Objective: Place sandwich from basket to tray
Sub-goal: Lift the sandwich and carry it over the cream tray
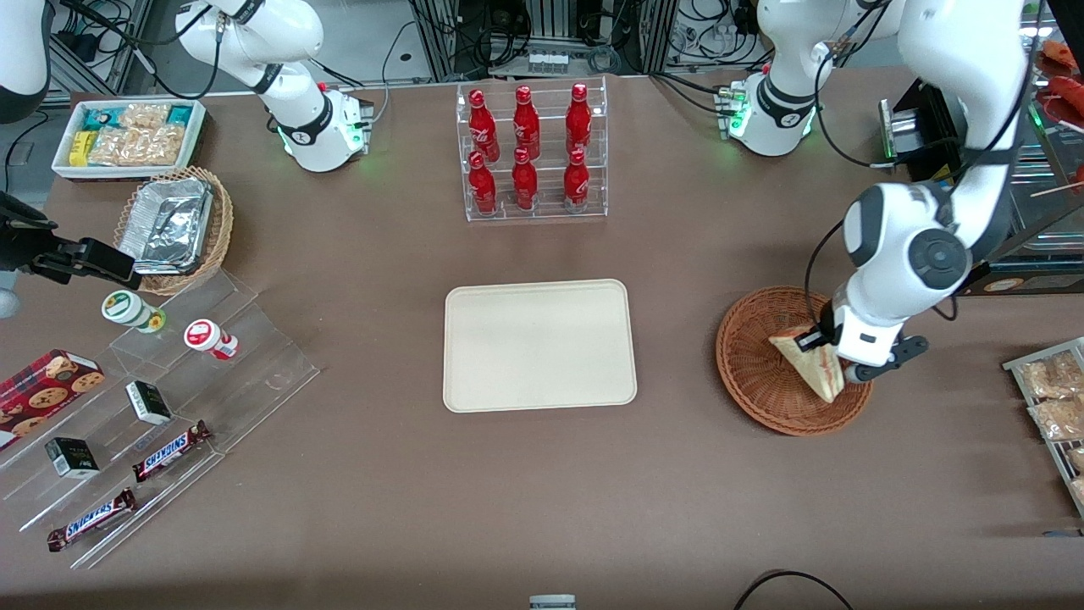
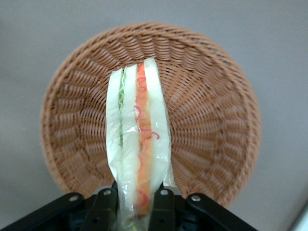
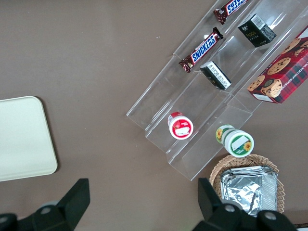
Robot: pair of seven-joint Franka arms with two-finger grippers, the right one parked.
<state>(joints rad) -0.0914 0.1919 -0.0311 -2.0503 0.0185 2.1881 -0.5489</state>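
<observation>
My gripper [image 1: 834,360] is shut on the sandwich [image 1: 810,362], a wrapped wedge of pale bread. It hangs just above the round reddish-brown woven basket [image 1: 762,377]. In the left wrist view the sandwich [image 2: 138,139] shows its green and red filling layers, pinched between my two black fingers [image 2: 162,209], with the basket [image 2: 216,120] below it holding nothing else. The cream-coloured tray [image 1: 539,345] lies flat at the middle of the table, toward the parked arm from the basket, and nothing is on it. An edge of the tray [image 3: 21,139] shows in the right wrist view.
A clear rack of red bottles [image 1: 531,151] stands farther from the front camera than the tray. Toward the parked arm's end are a tan basket of foil trays [image 1: 174,229], a white bin of snacks [image 1: 129,137] and clear steps with candy bars [image 1: 169,449]. Snack packets [image 1: 1054,398] lie beside the basket.
</observation>
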